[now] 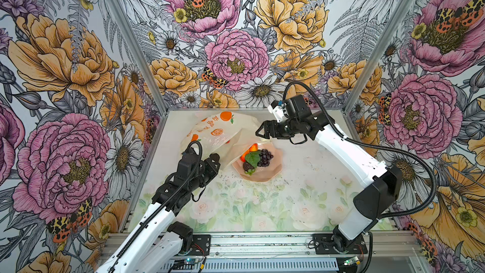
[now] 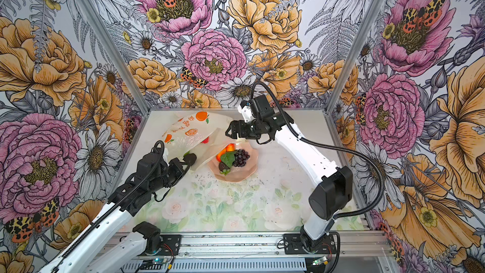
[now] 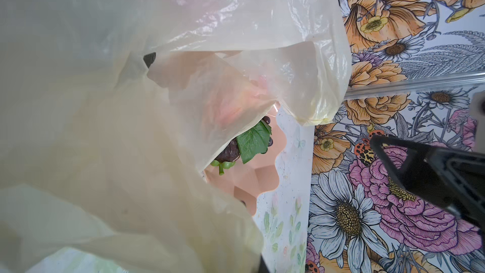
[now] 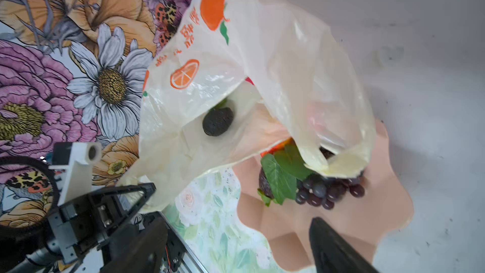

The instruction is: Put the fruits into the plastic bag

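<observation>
- Clenched tight, the left claw [image 4: 148,187] is pinching the near edge of the plastic bag [image 1: 210,130] and holding it up off the table [image 1: 301,185].
- The plastic bag is sprawling from that pinch toward the back wall [image 1: 236,61], its mouth gaping to the right. It is looking thin, crinkly, pale yellow and half see-through, with orange fruits and red-orange characters printed on its upper face.
- Inside the mouth a dark, pebbly avocado [image 4: 217,122] is lying on the lower sheet.
- A loose flap of the bag is drooping over the far left rim of the pink bowl [image 1: 273,175], which is sitting just right of the bag.
- In the bowl the grape bunch [image 1: 265,158] is lying with its long axis roughly left to right, its green leaf [image 1: 252,158] pointing at the bag. Orange-red fruits [image 1: 253,148] are peeking from under the flap, and a dark round fruit [image 1: 248,167] is resting on the near side.
- Furthest right, the right claw [image 1: 258,132] is hanging released, jaws spread and empty, above the bowl's far rim.
- By my reading, the bowl's fruits are lying below the right claw and slightly toward the robot, so the right arm [image 1: 341,148] is standing nearer to them, with the bag's mouth waiting just to their left.
</observation>
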